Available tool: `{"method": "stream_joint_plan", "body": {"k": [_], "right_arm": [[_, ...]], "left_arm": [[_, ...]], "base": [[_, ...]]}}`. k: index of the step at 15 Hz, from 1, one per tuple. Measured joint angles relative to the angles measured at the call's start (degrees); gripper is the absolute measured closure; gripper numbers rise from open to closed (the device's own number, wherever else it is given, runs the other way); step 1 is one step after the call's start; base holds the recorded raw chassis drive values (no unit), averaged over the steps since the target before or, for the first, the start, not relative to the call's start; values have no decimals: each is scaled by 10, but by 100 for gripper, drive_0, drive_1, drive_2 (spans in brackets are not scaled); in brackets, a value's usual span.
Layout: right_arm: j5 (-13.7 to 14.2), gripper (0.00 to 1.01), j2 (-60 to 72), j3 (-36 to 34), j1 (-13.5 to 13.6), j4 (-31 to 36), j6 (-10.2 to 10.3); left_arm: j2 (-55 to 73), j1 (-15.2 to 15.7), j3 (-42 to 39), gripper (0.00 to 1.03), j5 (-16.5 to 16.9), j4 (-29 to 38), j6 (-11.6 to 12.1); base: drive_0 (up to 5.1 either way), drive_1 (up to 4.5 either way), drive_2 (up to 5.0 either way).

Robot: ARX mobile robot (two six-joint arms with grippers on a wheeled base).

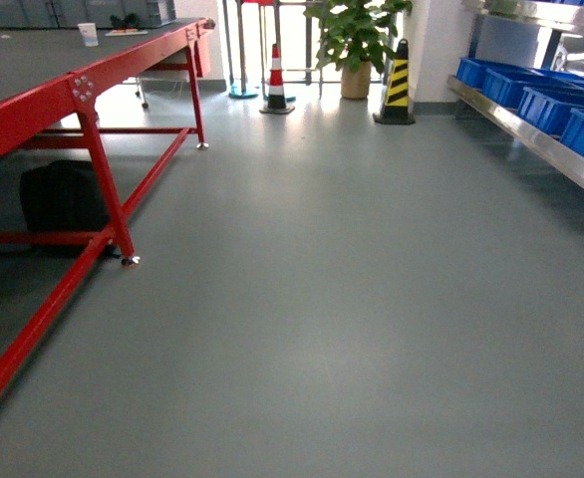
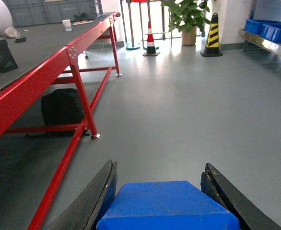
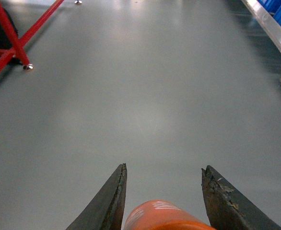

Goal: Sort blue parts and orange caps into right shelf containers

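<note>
Between the fingers of the left gripper [image 2: 158, 191] a blue part [image 2: 167, 206] is sitting clamped tight, w/ the red-framed table [image 2: 44, 67] running along the left. The right gripper [image 3: 163, 196] is gripping an orange cap [image 3: 162, 216] the same way, over bare grey floor [image 1: 352, 299]. The blue crates [image 1: 561, 100] are sitting on the metal shelf [image 1: 531, 134] off to the right, well apart from both grippers.

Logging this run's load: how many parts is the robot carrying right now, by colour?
Solid blue plastic block, between the left gripper fingers: 1
Orange cylindrical cap, between the right gripper fingers: 1
Total: 2
</note>
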Motion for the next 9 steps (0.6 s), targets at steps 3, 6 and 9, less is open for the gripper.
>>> {"method": "stream_joint_plan", "body": {"k": [3, 6, 9], "right_arm": [[0, 59, 0, 0, 0, -1, 0], [0, 59, 0, 0, 0, -1, 0], [0, 59, 0, 0, 0, 0, 0]], "left_arm": [[0, 0, 0, 59, 0, 0, 0], [0, 0, 0, 59, 0, 1, 0], [0, 0, 0, 59, 0, 0, 0]], "base": [[4, 437, -429], [0, 433, -434], [0, 433, -434]]}}
